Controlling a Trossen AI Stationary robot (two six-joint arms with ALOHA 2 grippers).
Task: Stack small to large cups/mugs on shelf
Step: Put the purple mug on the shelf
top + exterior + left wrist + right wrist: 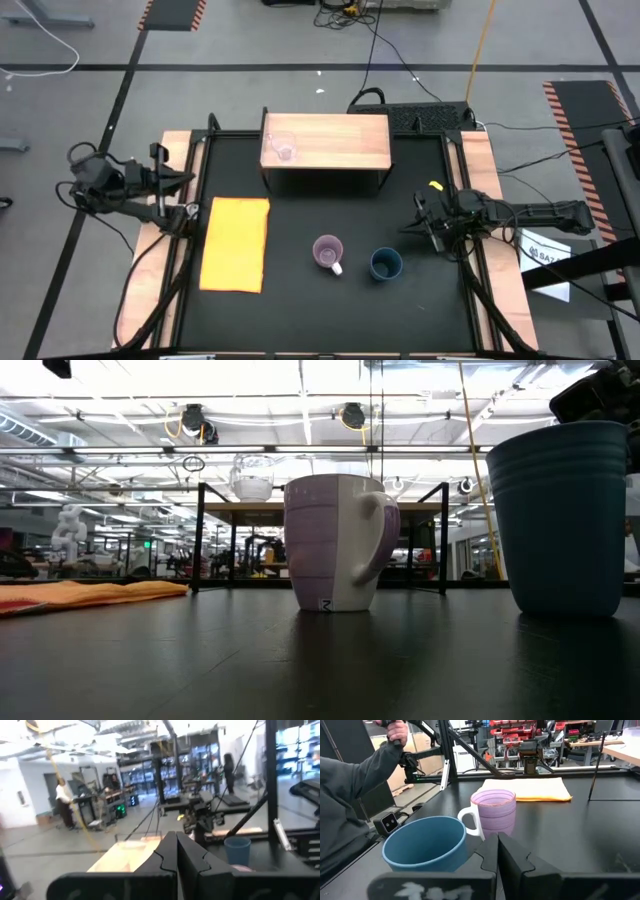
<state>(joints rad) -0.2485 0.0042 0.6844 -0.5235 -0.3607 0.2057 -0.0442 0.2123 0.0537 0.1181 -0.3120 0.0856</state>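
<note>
A tiny clear glass cup [281, 148] stands on the light-wood shelf [340, 140] near its left end; it also shows in the low view [251, 480]. A light purple mug [328, 252] with a pale handle and a dark teal-blue cup [385, 264] stand upright on the black table near the front; both show in the right wrist view, the mug [493, 812] and the cup [425, 844]. My right gripper [418, 222] is shut and empty, right of the blue cup. My left gripper [190, 180] is shut and empty at the table's left edge.
A flat yellow-orange mat [236, 243] lies on the table's left part. The shelf stands on thin black legs at the table's far side. A person's grey sleeve [350, 795] shows beyond the table's near edge in the right wrist view.
</note>
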